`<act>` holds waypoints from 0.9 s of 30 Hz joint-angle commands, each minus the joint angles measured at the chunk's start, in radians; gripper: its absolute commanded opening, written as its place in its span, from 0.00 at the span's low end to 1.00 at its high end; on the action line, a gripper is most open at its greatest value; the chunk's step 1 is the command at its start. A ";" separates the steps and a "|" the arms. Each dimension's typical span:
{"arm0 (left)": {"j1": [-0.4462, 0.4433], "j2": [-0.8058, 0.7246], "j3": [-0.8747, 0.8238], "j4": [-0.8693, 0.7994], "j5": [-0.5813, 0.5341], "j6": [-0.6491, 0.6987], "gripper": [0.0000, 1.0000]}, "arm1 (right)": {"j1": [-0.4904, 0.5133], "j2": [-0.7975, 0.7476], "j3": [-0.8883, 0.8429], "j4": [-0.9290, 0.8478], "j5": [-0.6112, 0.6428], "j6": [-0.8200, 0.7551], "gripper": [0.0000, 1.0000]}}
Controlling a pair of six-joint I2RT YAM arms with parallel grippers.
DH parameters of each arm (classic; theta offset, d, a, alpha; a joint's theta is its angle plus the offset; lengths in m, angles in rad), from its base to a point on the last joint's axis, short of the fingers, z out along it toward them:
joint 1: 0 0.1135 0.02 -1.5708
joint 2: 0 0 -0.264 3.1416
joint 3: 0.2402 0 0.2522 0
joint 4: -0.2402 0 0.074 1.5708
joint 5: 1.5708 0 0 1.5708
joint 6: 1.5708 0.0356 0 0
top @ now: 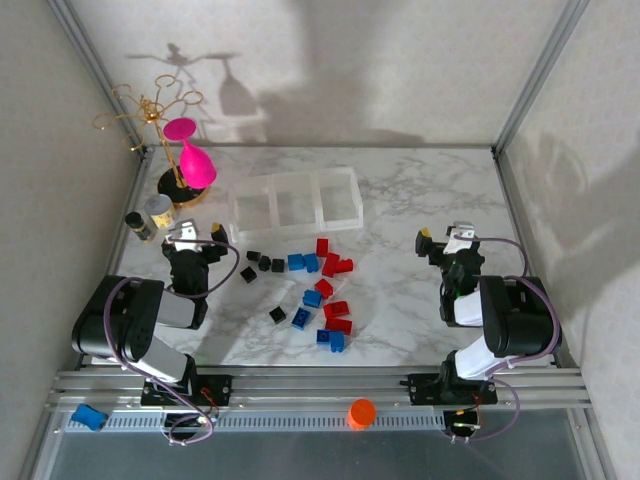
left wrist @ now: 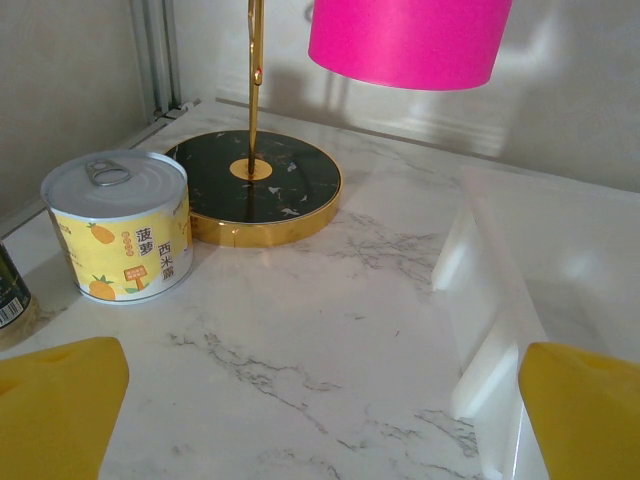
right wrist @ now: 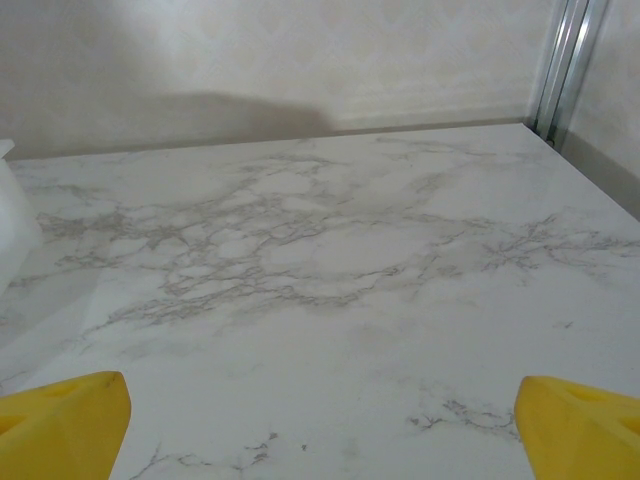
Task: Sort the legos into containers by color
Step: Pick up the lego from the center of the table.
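Note:
The legos lie loose on the marble mid-table in the top view: black ones [top: 265, 264] to the left, blue ones [top: 303, 262] and red ones [top: 336, 264] in the middle, and more of all three colours nearer me [top: 331, 325]. The three joined clear containers [top: 296, 177] stand just behind them with nothing visible inside. My left gripper [top: 192, 233] is open, left of the bricks and beside the left bin [left wrist: 560, 260]; its yellow fingertips [left wrist: 60, 410] are spread over bare marble. My right gripper [top: 447, 236] is open too, right of the bricks, with its fingertips [right wrist: 585, 425] wide apart.
A pink wine glass [top: 195, 160] hangs on a gold stand with a black round base [left wrist: 255, 185] at the back left. A pineapple can [left wrist: 120, 225] and a dark jar [top: 138, 224] stand beside it. An orange cap [top: 361, 412] and a flat blue piece [top: 89, 416] lie on the front rail.

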 commanded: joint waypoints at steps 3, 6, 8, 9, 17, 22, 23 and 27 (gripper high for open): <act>0.009 -0.074 0.028 -0.061 -0.034 -0.029 0.99 | 0.004 -0.082 0.032 -0.076 0.030 -0.008 0.99; 0.009 -0.152 0.011 -0.100 -0.069 -0.045 0.99 | 0.004 -0.127 0.032 -0.142 0.055 0.010 0.99; 0.009 -0.215 0.021 -0.179 -0.068 -0.062 1.00 | 0.004 -0.157 0.068 -0.184 0.061 0.020 0.99; 0.009 -0.245 0.030 -0.221 -0.069 -0.072 1.00 | 0.003 -0.175 0.077 -0.216 0.071 0.029 0.99; 0.014 -0.519 0.163 -0.670 -0.080 -0.312 0.99 | -0.003 -0.347 0.209 -0.578 0.105 0.305 0.99; 0.024 -0.624 0.189 -0.863 -0.082 -0.513 0.99 | -0.015 -0.376 0.244 -0.750 0.025 0.497 0.99; 0.024 -0.634 0.193 -0.885 -0.046 -0.515 1.00 | -0.015 -0.371 0.258 -0.771 -0.003 0.501 0.99; 0.014 -0.686 0.192 -0.966 0.068 -0.537 1.00 | -0.007 -0.349 0.309 -0.854 -0.119 0.514 0.99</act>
